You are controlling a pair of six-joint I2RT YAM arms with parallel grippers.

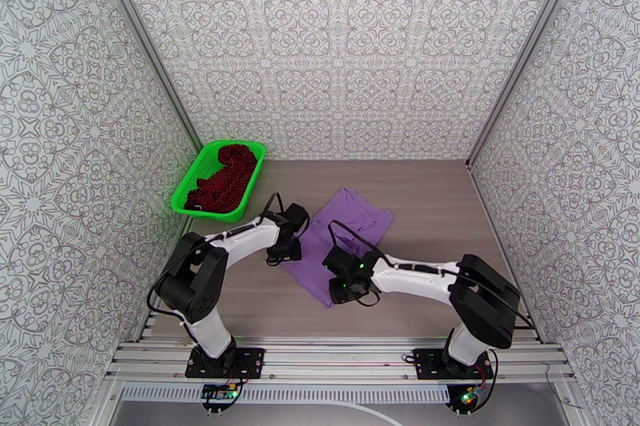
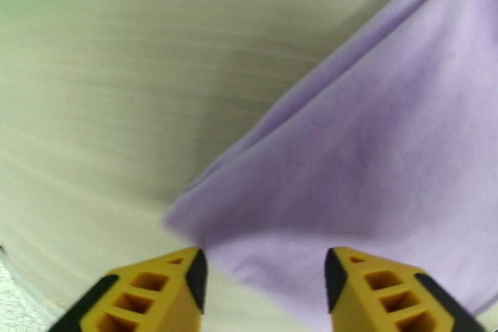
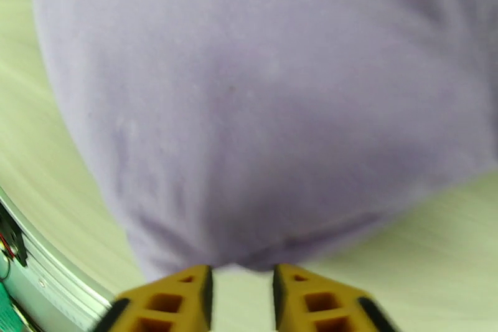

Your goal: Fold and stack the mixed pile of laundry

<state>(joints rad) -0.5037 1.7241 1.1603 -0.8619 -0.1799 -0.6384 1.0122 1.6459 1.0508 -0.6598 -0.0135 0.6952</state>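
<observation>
1. Patterned walls [image 1: 336, 44] enclosed a wood-grain table [image 1: 432, 204], and an aluminium rail [image 1: 336, 356] ran along the near edge where your two arms were bolted.
2. The lavender T-shirt [image 1: 356, 216] lay spread on the table a little left of centre. It sat on a diagonal, with its nearest corner pointing toward the rail and some folds at its far end.
3. Your left gripper [image 2: 264, 265] stood low at the shirt's left edge. Its yellow fingers [image 2: 155, 293] with black pads were spread wide. A corner of the purple cloth lay on the table ahead of and between the tips, and nothing was pinched.
4. Your right gripper [image 3: 243, 277] stood at the shirt's near hem. Its fingers were parted by a narrower gap, and bare table showed through that gap. The hem lay just beyond the tips and no cloth was clamped.
5. The dark red speckled garment [image 1: 228, 176] lay bunched inside the green mesh basket [image 1: 182, 194]. The basket sat at the far left of the table beside the wall, well apart from the T-shirt.
6. Both wrist views were blurred, so you could not make out any fine detail of the fabric.
</observation>
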